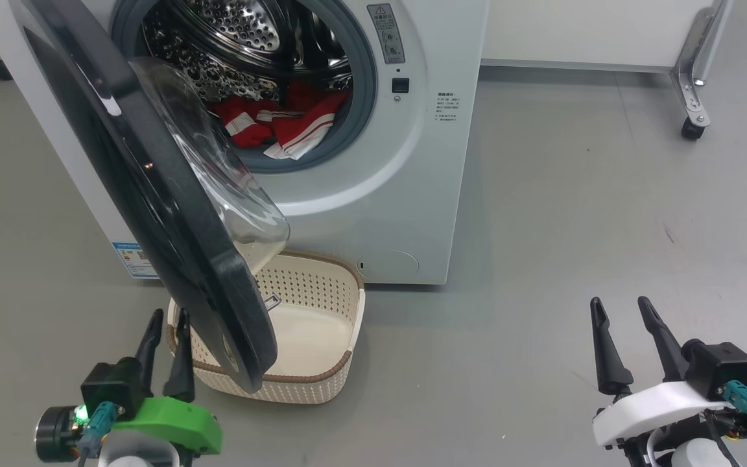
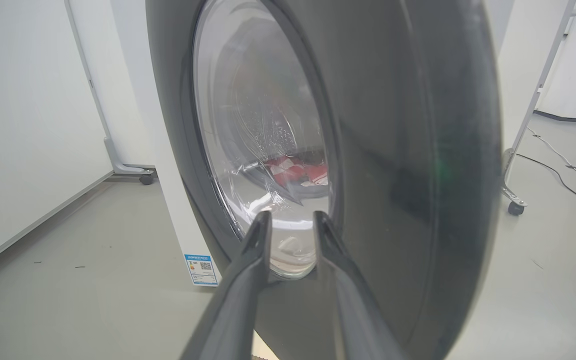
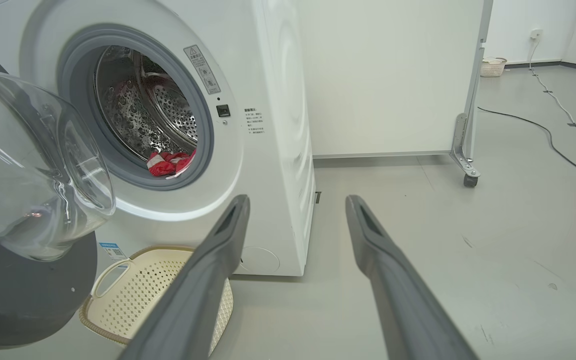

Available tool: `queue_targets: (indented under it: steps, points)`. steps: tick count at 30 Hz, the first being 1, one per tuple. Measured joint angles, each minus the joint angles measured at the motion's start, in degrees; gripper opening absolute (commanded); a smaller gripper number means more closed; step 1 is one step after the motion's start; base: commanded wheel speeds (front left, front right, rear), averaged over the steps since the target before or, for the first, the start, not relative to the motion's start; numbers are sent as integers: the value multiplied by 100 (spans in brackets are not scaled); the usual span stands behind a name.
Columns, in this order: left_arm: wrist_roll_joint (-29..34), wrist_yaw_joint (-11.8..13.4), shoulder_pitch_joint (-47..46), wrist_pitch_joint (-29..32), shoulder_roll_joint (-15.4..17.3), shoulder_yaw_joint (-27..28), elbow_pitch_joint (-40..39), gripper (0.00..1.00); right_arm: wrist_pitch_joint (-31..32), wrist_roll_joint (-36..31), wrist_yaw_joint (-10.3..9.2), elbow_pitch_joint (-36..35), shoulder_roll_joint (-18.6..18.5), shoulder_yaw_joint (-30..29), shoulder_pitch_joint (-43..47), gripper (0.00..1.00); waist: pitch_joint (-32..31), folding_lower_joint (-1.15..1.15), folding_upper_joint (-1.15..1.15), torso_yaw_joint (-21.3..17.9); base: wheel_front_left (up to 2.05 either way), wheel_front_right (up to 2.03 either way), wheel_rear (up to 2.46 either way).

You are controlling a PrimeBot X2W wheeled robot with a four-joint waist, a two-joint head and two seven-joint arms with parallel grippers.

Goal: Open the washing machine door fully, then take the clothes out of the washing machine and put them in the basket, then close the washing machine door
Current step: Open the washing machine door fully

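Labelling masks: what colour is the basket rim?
Brown, woven-look rim on a cream basket; clearest in head view.

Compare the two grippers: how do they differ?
The left gripper is mounted in green, the right gripper in white. The left's fingers stand close together, the right's wide apart. The left is at the washing machine door, the right over bare floor. Both have long dark fingers.

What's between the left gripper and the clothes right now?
The half-open door: in the left wrist view the left gripper faces its outer side, and the clothes show through its glass.
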Motion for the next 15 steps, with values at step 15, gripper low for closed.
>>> queue_targets:
  steps: [15]
  points:
    - [32,-18,-90,0,-1,350,-689,0,0,-48,0,-24,84,-32,63,100,10,0,0,10,0,0,0]
